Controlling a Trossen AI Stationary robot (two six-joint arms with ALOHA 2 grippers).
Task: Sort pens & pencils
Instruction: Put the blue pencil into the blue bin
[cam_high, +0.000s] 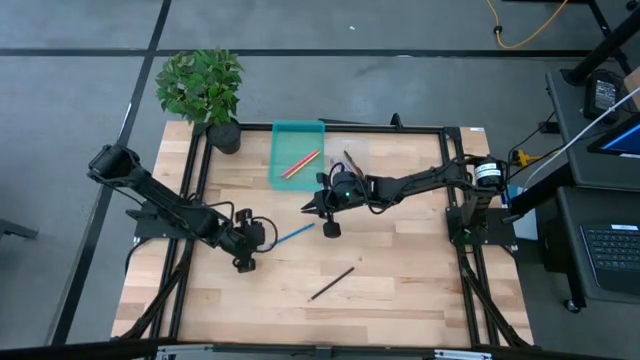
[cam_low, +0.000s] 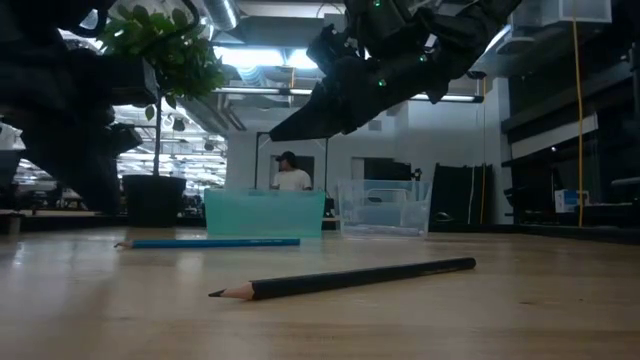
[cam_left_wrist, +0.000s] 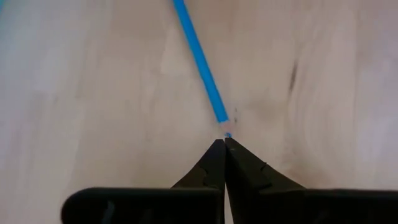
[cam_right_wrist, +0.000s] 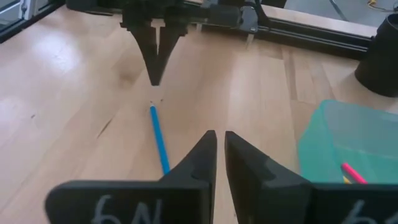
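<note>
starting from the left: the left gripper (cam_high: 246, 262) is down low over the table (cam_high: 400, 290) with its fingers pressed together on nothing, tips aimed right at the near end of the blue pencil (cam_high: 293, 235). in its wrist view the tips (cam_left_wrist: 224, 146) sit just short of the blue pencil (cam_left_wrist: 200, 62), not touching as far as i can tell. my guess is it's lining up along the stick so it can open and pinch it, since that one lies loose on the wood and not in a tray.

next over, behind the blue pencil at the far side, is the teal tray (cam_high: 285, 135) with a pink-red pencil (cam_high: 298, 166) and a yellow-orange one (cam_high: 307, 157) lying in it side by side, so that looks like the drop spot for one sort.

the dark pencil (cam_high: 331, 284) lies alone near the front middle, well apart from both grippers, tilted. in the low view it's the closest thing, point to the left (cam_low: 345, 279).

then the right gripper (cam_high: 312, 208) hangs above the table just right of the blue pencil's far end. its fingers (cam_right_wrist: 200, 158) are nearly together with a thin gap, holding nothing. it's raised well up in the low view (cam_low: 300, 128), so i'd say it's just out of the left arm's way.

right of the teal tray there's a clear tray (cam_low: 383, 208) with something dark in it (cam_high: 351, 160), can't tell exactly what. plant (cam_high: 203, 85) sits at the far left corner, and a person (cam_low: 290, 172) stands way back in the room.
</note>
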